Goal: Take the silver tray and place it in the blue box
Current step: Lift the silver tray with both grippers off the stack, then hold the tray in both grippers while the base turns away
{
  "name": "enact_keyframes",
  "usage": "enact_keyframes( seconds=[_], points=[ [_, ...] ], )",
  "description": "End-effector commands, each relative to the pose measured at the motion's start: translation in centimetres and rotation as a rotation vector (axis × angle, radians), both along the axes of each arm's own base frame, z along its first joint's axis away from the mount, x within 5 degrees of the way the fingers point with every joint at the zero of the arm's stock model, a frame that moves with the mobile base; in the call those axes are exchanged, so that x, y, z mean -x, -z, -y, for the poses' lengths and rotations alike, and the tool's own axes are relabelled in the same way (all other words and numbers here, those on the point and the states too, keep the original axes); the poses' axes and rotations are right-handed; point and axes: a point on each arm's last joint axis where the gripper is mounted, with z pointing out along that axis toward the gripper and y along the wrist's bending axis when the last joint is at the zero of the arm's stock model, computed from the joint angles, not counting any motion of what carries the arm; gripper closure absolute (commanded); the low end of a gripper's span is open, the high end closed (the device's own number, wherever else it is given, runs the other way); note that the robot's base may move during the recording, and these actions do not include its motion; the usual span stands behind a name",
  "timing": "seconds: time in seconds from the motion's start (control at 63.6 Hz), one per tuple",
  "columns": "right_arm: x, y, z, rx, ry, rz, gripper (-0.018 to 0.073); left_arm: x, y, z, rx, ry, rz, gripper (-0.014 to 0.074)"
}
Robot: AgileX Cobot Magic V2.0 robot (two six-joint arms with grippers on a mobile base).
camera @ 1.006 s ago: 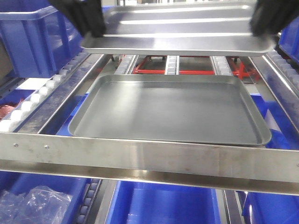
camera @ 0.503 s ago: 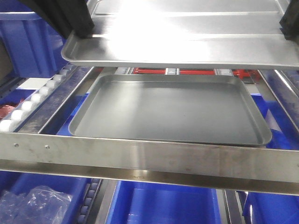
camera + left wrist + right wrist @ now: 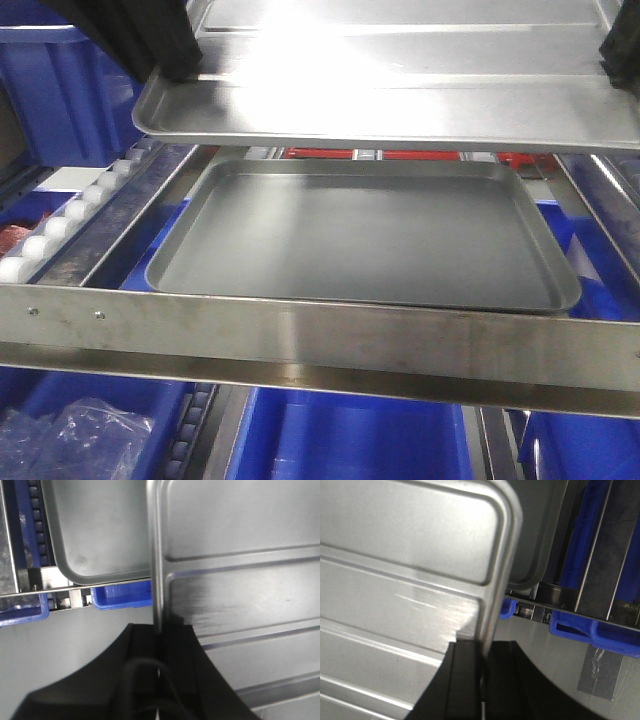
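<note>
The shiny ribbed silver tray (image 3: 400, 90) hangs level in the air across the top of the front view, above the rack. My left gripper (image 3: 170, 55) is shut on its left rim and my right gripper (image 3: 622, 55) is shut on its right rim. In the left wrist view the black jaws (image 3: 159, 630) pinch the rolled rim of the tray (image 3: 240, 580). In the right wrist view the jaws (image 3: 485, 647) pinch the opposite rim of the tray (image 3: 405, 570). A blue box (image 3: 350, 440) lies below the rack's front rail.
A larger dull grey flat tray (image 3: 370, 235) rests on the rack directly under the held tray. A steel front rail (image 3: 320, 345) crosses the view. White rollers (image 3: 60, 225) line the left side. Another blue bin (image 3: 70, 90) stands at the back left; a bag-filled bin (image 3: 70, 430) lies lower left.
The silver tray has come toward the camera with both grippers over the last second; in the last half second it has barely moved. The grey tray stayed put.
</note>
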Motion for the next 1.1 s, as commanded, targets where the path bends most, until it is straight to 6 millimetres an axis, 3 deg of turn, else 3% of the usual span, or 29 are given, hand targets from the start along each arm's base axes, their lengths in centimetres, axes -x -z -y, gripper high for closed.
enact_keyframes(
  seconds=[0.0,1.084],
  points=[
    [0.03,-1.35,1.12,0.085,-0.003,0.082,0.0503,0.24,-1.65,-1.17,-0.044,0.01,0.088,0.0694],
    [0.03,-1.35,1.12,0.085,-0.003,0.082,0.0503,0.23,-1.67,-1.14,-0.04,0.01,0.09,0.0694]
  ],
)
